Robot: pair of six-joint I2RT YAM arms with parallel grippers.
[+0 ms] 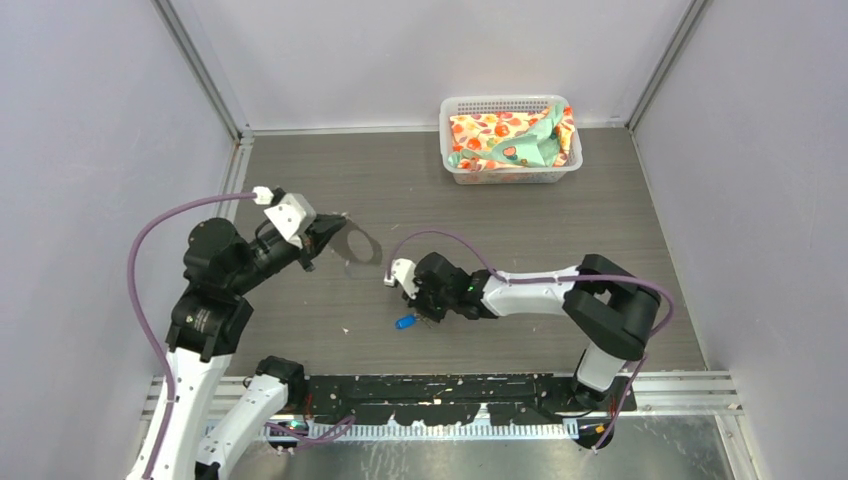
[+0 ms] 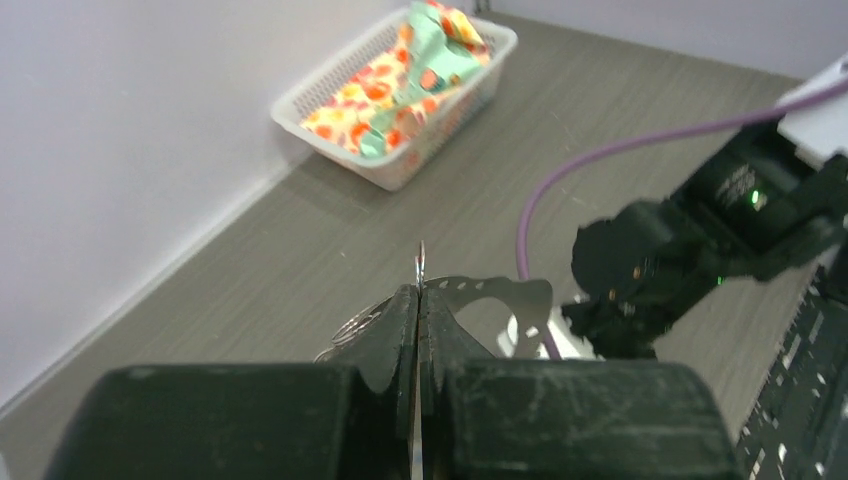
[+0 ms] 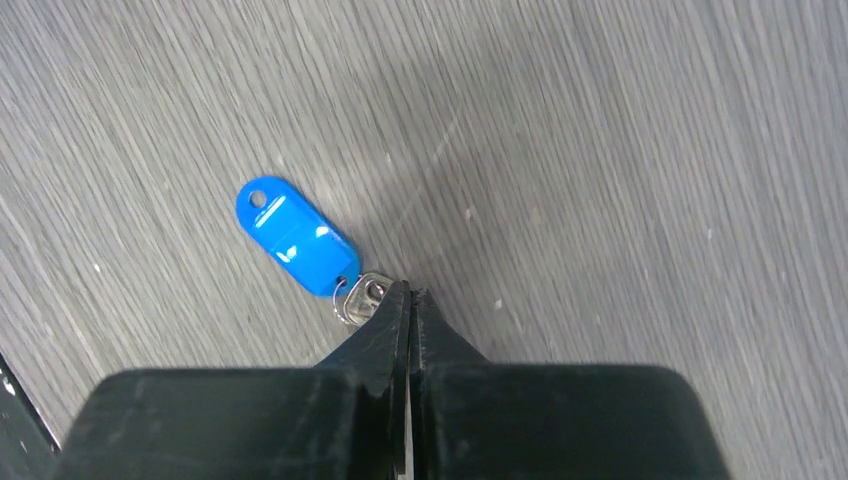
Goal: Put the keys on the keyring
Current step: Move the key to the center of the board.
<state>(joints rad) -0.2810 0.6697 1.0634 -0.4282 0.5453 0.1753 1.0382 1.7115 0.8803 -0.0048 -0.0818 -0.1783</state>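
Left gripper [image 2: 419,296], angled toward frame centre, clamps thin silvery wire keyring [image 2: 421,262]; right gripper [image 3: 409,296], stretched leftward, jaws together, touches blue-headed silver key [image 3: 297,238].

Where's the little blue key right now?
In the top view, the blue key lies on the table near the middle, its silver end at the right fingers.

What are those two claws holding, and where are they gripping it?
The left gripper pinches the keyring by its wire rim. The right gripper seems to pinch a blue-headed key by its silver end.
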